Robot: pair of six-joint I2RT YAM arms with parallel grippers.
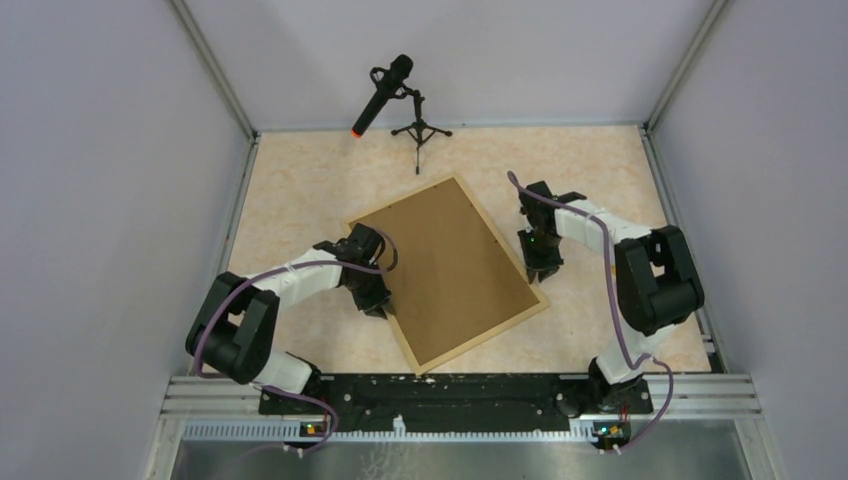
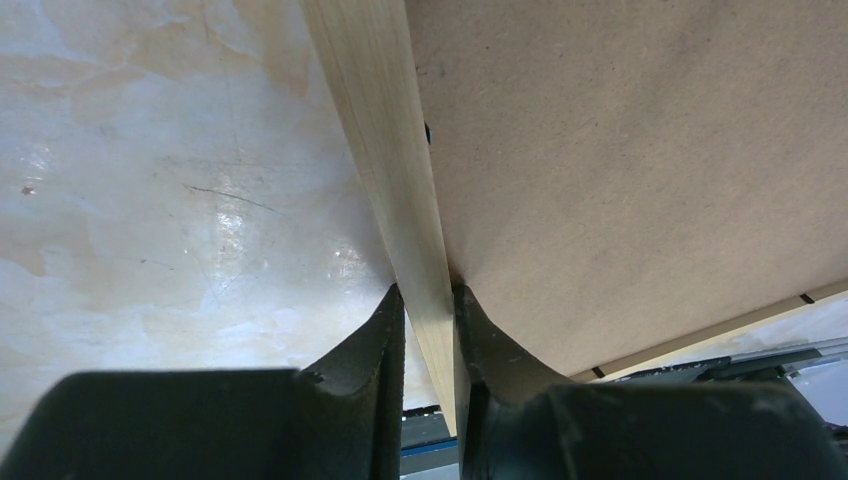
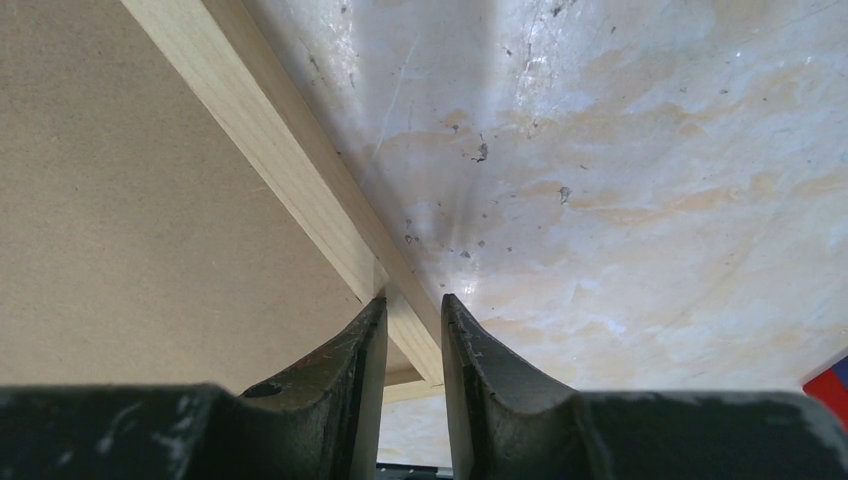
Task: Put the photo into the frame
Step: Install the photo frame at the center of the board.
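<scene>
The frame (image 1: 483,338) of light wood lies turned at an angle on the marbled tabletop, its back up, with a plain brown backing board (image 1: 450,270) filling it. The photo is hidden. My left gripper (image 1: 378,305) stands at the frame's left side; in the left wrist view the left gripper (image 2: 428,300) is shut on the wooden strip (image 2: 385,150), one finger outside, one on the board (image 2: 620,170). My right gripper (image 1: 540,272) stands at the right side; in the right wrist view the right gripper (image 3: 413,305) has one finger over the strip (image 3: 270,140) and one outside it.
A black microphone (image 1: 385,95) on a small tripod (image 1: 420,130) stands at the back of the table. Grey walls close in both sides and the back. A black rail (image 1: 460,395) runs along the near edge. A red object (image 3: 830,385) peeks in at the right wrist view's lower right.
</scene>
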